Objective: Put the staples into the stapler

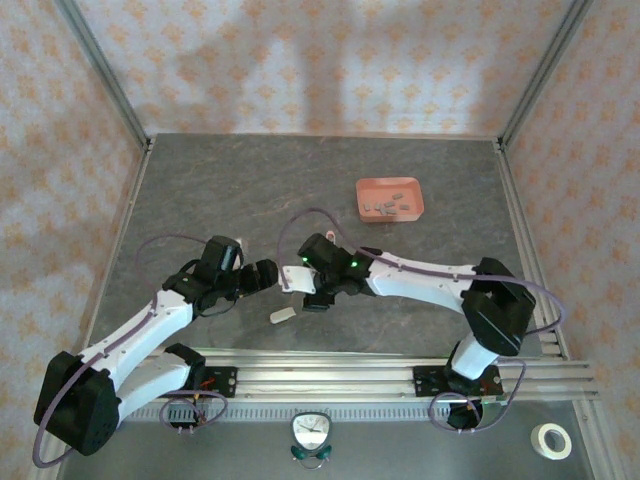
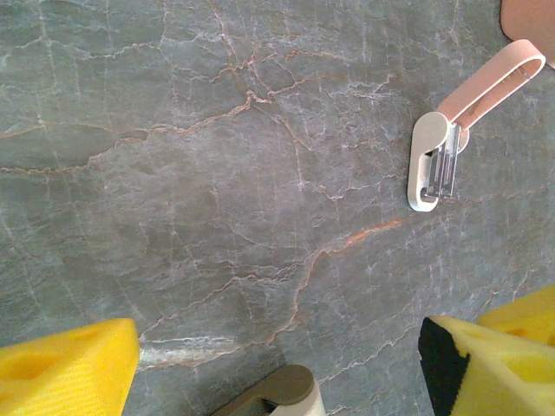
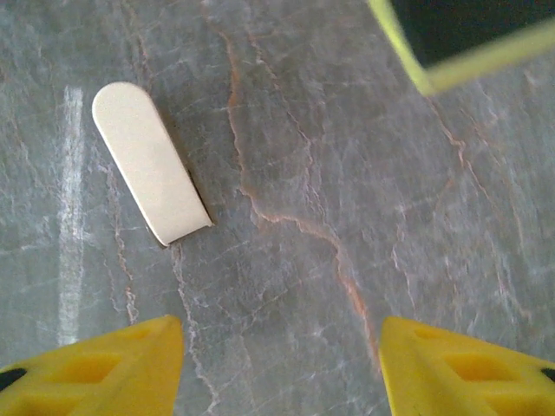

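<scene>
The stapler (image 2: pixel 424 165) lies on the table with its pink lid (image 2: pixel 494 80) swung open and its metal channel bare; in the top view my right arm covers all but the pink tip (image 1: pixel 330 236). The staples (image 1: pixel 388 208), tiny dark strips, lie in the salmon-pink tray (image 1: pixel 366 190) at the back right. My left gripper (image 1: pixel 265 275) (image 2: pixel 277 362) is open, well short of the stapler, with a cream piece (image 2: pixel 282 392) low between its fingers, untouched. My right gripper (image 1: pixel 315 298) (image 3: pixel 282 364) is open over bare table, holding nothing.
A flat cream tab (image 3: pixel 149 173) (image 1: pixel 283 316) lies loose just ahead of the right fingers. The two grippers are close together at mid-table. A metal rail (image 1: pixel 400 365) runs along the near edge, and frame posts stand at the back corners.
</scene>
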